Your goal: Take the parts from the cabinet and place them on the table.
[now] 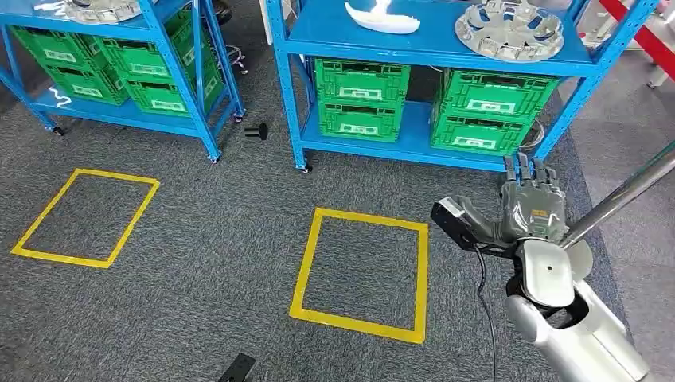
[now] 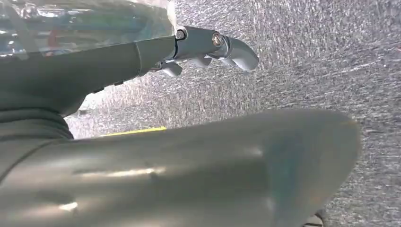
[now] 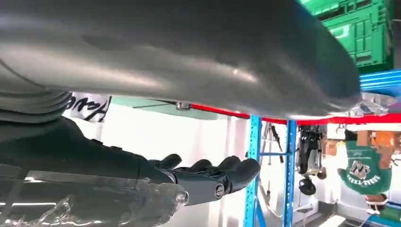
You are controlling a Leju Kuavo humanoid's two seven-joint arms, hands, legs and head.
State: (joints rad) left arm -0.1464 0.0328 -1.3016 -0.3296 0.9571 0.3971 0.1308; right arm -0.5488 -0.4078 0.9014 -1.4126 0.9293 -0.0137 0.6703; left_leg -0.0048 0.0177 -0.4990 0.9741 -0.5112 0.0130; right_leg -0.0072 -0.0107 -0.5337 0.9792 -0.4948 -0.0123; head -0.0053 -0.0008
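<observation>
Grey carpet; white part [image 1: 383, 17] lengthwise along shelf [image 1: 318, 28].

The round metal part [image 1: 509, 30] and white part [image 1: 382, 17] are cut off by the head view's top edge.

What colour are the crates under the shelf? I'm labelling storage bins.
Green, with pale labels; the crates show best in the head view.

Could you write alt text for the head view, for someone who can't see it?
The right robot hand, open and holding nothing, is raised toward a blue shelf rack bearing a round metal part, a white part and green crates. Yellow tape squares mark the grey carpet.
</observation>
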